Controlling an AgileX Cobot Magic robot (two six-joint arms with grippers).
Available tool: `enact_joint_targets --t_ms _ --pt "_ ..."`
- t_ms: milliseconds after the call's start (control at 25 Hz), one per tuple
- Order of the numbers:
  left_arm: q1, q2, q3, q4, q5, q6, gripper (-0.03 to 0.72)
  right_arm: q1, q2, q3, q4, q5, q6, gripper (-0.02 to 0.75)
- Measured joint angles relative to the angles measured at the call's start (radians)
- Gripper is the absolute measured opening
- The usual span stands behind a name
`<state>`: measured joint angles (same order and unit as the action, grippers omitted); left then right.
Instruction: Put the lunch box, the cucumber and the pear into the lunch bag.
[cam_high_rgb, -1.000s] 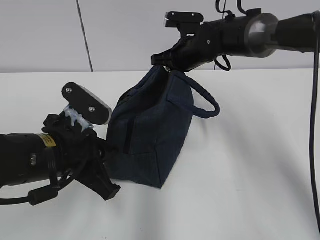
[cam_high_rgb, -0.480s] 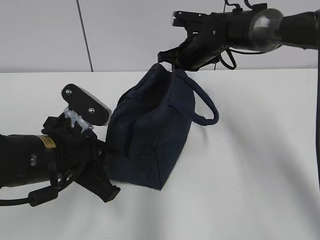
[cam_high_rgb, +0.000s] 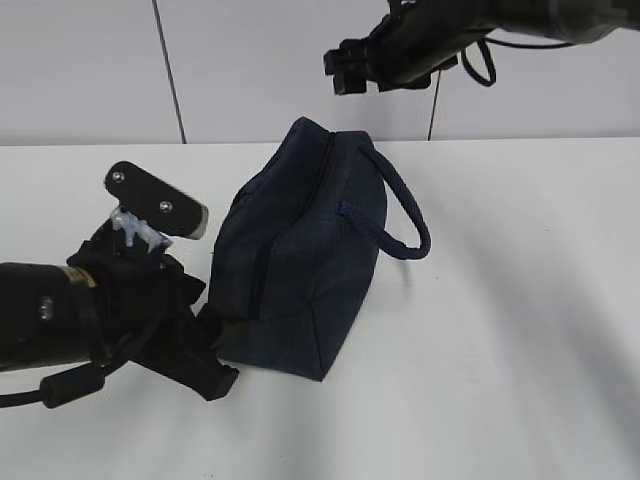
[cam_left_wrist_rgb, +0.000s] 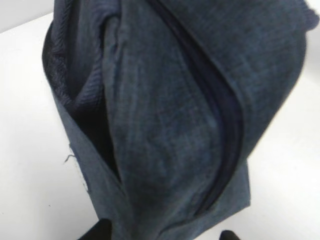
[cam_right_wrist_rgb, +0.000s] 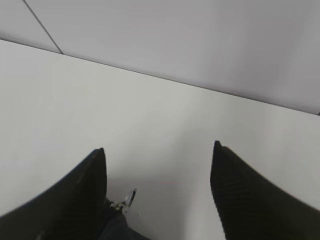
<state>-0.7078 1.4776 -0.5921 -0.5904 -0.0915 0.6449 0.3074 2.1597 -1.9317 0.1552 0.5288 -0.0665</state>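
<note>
Sitting upright near the table's (cam_high_rgb: 520, 330) middle, the bag (cam_high_rgb: 300, 270) is resting on its flat base with its zipper seam running over the top, and the zip is looking closed or nearly so. Its strap (cam_high_rgb: 400, 215) is looping out toward the right edge. No box, cucumber or pear is showing in any view; whether they are inside, I cannot tell.

Hovering at the bag's lower left end, the left gripper (cam_high_rgb: 205, 345) is showing spread fingertips (cam_left_wrist_rgb: 97, 232) either side of the fabric, apparently touching nothing, so it reads as released. That low position is probably for steadying the base.

Hanging above the bag's top, toward the far edge, the right gripper (cam_high_rgb: 352, 70) is showing its fingers (cam_right_wrist_rgb: 80, 195) wide apart with only bare table between them; released, gripping nothing. A silver pull (cam_right_wrist_rgb: 128, 199) is peeking just beside its left finger in the wrist view, which suggests it is placed there for working the zipper.

Room for moving is looking generous: the right half and near edge are bare, and nothing is crowding the bag except the left arm beside it. The strap is the only snag risk on the right side. Lifting straight up from the bag looks free for either arm.
</note>
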Motion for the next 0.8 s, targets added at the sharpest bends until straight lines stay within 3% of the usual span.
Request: enact_joint_targets --t_ms 200,520,600,800 --pt "0.027 -0.112 0.001 -0.027 0.142 0.0 0.386 0.0 -0.087 0.0 0.0 0.119 -0.006 0.508" --pt "0.204 -0.231 0.001 0.068 0.476 -0.038 0.358 0.038 -0.17 0.0 0.002 0.466 0.013 0.438" --pt "0.236 -0.25 0.001 0.181 0.529 -0.165 0.347 0.061 -0.193 0.002 -0.005 0.524 0.053 0.43" --pt "0.297 -0.327 0.001 0.58 0.649 -0.605 0.335 0.08 -0.297 0.118 -0.117 0.566 0.165 0.419"
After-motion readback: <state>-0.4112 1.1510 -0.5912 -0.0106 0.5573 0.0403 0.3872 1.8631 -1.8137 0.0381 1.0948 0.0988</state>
